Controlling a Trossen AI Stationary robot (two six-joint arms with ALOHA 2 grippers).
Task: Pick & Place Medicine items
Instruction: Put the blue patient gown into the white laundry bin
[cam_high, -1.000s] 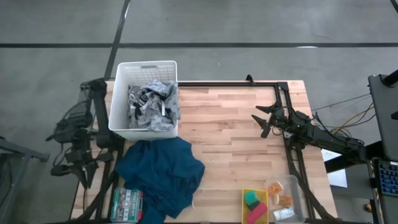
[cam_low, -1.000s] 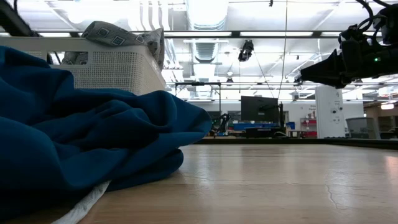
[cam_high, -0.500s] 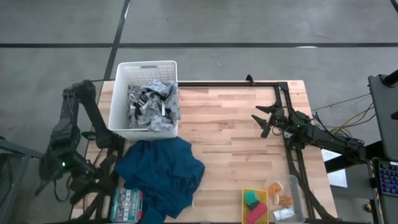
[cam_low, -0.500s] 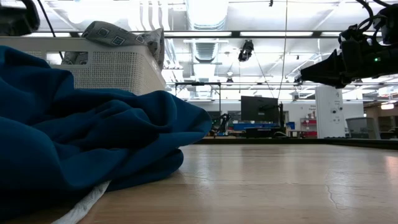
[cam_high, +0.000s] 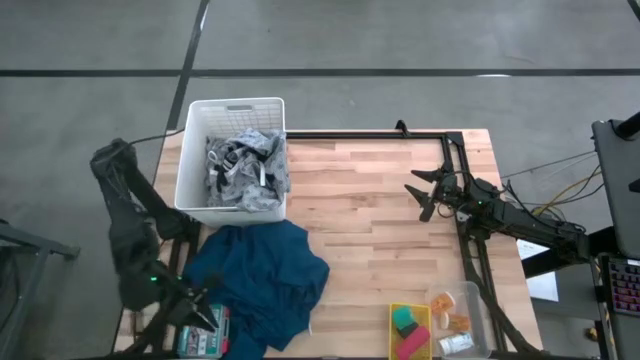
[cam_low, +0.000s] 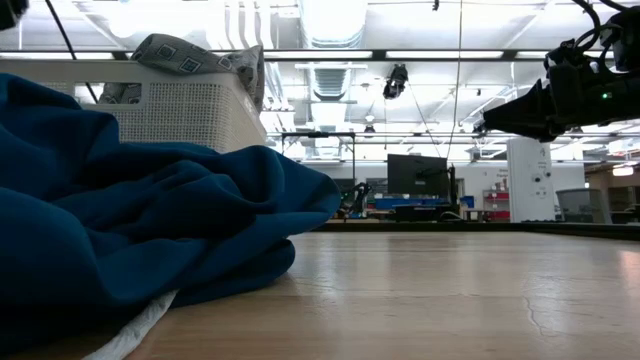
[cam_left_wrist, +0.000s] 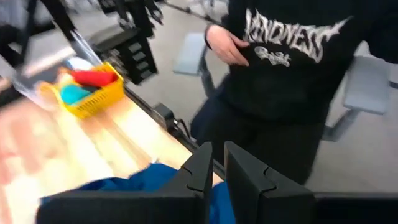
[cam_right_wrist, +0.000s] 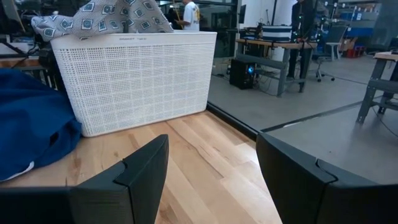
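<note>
The medicine items lie in a clear tray (cam_high: 478, 318) at the table's near right corner: a small white carton (cam_high: 455, 345) and tiny orange pieces (cam_high: 447, 301). My left gripper (cam_high: 207, 318) hangs over the near left corner, far from them. Its fingers (cam_left_wrist: 214, 171) are shut on nothing and point toward the table's right side. My right gripper (cam_high: 425, 195) waits open above the table's right part, pointing level toward the left (cam_right_wrist: 211, 162); it also shows in the low view (cam_low: 482, 126).
A yellow basket (cam_high: 396, 312) with green and pink blocks stands beside the clear tray. A blue cloth (cam_high: 265, 280) lies near left, with a flat green-and-white box (cam_high: 203, 332) beside it. A white laundry basket (cam_high: 235, 105) stands far left. A person (cam_left_wrist: 292, 81) stands beyond the near edge.
My left arm has swung out from beside the table's left edge toward the near edge, and its gripper has turned toward the table's right. It now hangs over the flat box at the near left corner. Its fingers have stayed shut. Nothing on the table has moved.
</note>
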